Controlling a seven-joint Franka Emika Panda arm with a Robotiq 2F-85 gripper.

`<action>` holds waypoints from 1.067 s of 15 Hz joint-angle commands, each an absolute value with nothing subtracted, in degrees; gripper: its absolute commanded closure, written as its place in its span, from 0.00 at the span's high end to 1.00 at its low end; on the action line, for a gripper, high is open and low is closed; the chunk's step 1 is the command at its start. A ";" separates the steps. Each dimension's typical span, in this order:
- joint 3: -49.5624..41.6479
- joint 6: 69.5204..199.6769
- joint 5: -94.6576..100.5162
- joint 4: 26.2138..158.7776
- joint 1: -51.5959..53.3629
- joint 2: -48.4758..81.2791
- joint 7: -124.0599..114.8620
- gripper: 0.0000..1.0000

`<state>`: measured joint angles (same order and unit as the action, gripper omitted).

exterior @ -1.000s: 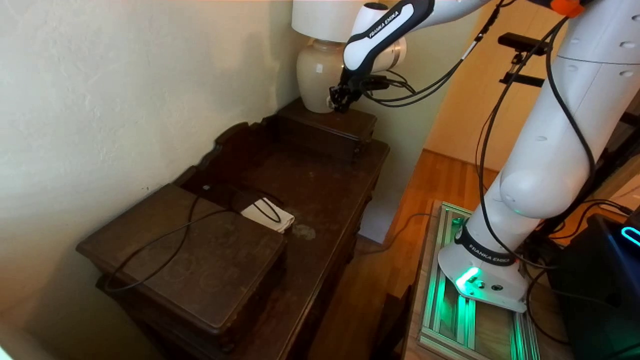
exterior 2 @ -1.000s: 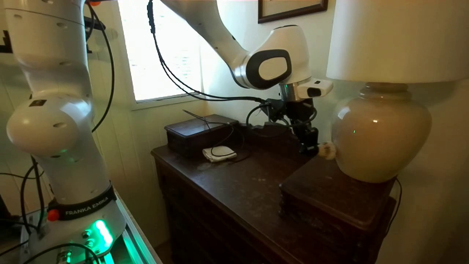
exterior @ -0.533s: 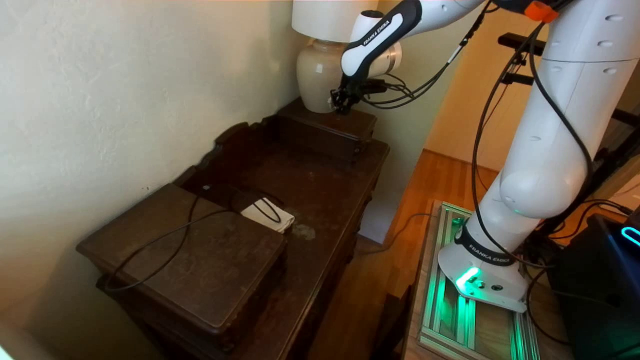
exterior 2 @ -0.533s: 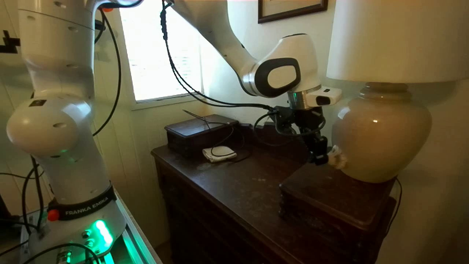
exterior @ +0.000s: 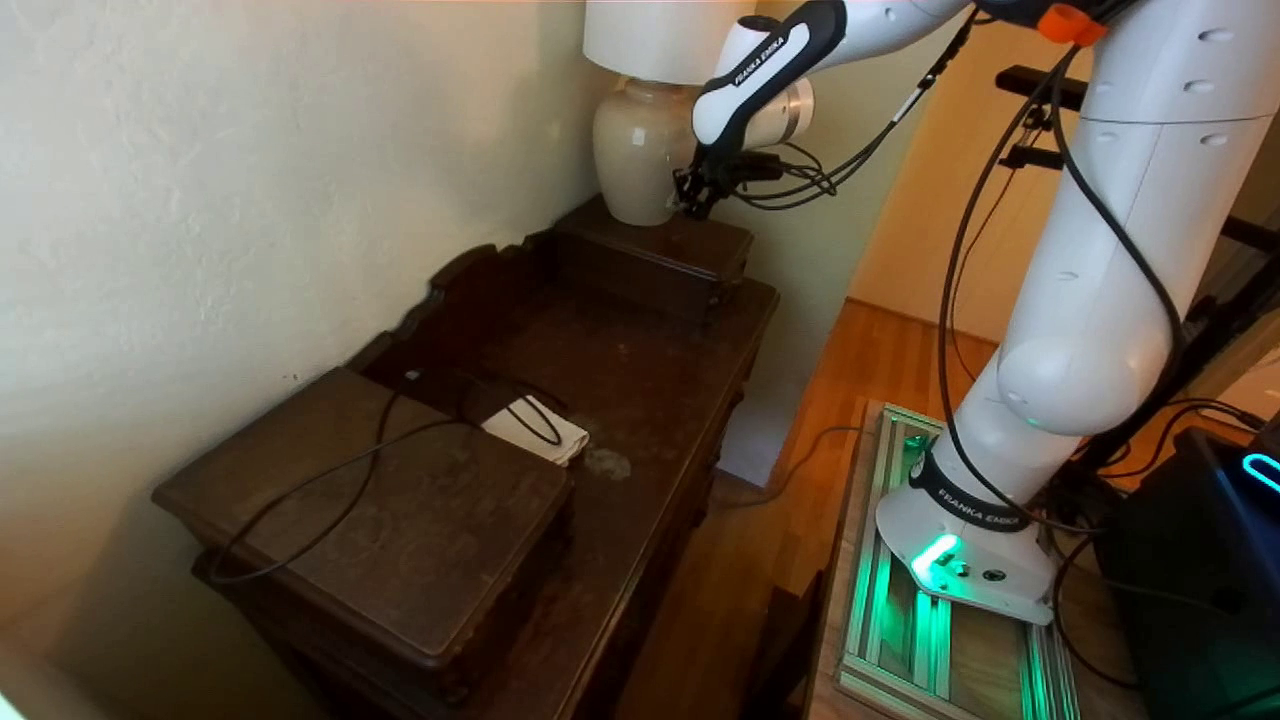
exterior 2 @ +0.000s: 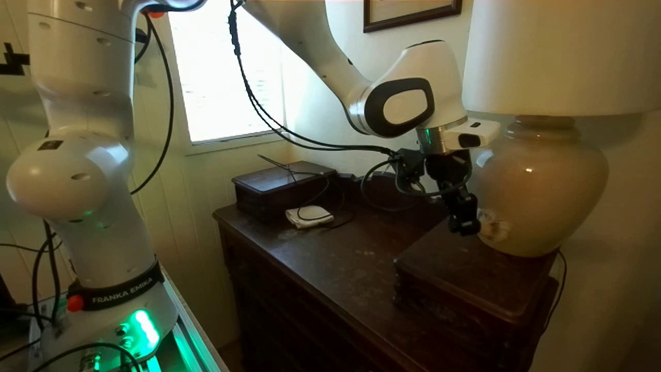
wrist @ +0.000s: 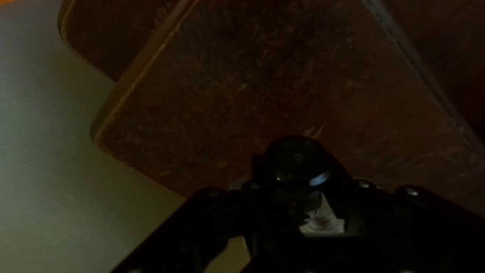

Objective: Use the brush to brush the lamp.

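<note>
- We're seeing the Robotiq gripper (exterior 2: 467,226) clutching the brush (exterior 2: 494,227), its pale end jutting outward toward the ceramic table lamp (exterior 2: 542,186)!
- Only in an exterior view are we catching the bright window (exterior 2: 209,85).

This is a home, by its furniture; which room cannot be told. A dark wooden dresser (exterior 2: 335,258), worn and stained on top, has a scalloped backboard (exterior: 470,278) along its rear edge and a low box (exterior: 370,510) at each short edge. On one box, toward a rear corner, stands a glossy cream lamp (exterior 2: 547,181). Above the rear edge a framed picture (exterior 2: 413,14) hangs on the wall (exterior: 280,180). Past the short edge opposite the lamp is a bright window (exterior 2: 211,88); by the front edge, a wooden floor (exterior: 888,350).
</note>
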<state>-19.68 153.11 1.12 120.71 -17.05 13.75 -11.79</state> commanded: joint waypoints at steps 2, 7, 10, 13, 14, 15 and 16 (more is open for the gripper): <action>-18.79 155.12 -1.91 121.77 -17.62 9.68 -10.15 0.15; -17.89 156.60 -5.56 125.07 -17.79 3.96 -6.38 0.15; -17.56 157.14 -7.37 127.17 -17.41 0.34 -3.59 0.15; -17.13 156.89 -9.53 128.67 -16.81 -1.90 -0.30 0.15; -16.99 156.56 -9.56 128.90 -16.54 -2.22 0.29 0.15; -16.82 156.29 -9.31 129.05 -16.25 -2.17 0.80 0.15; -16.64 155.92 -8.90 128.75 -16.03 -1.85 0.95 0.15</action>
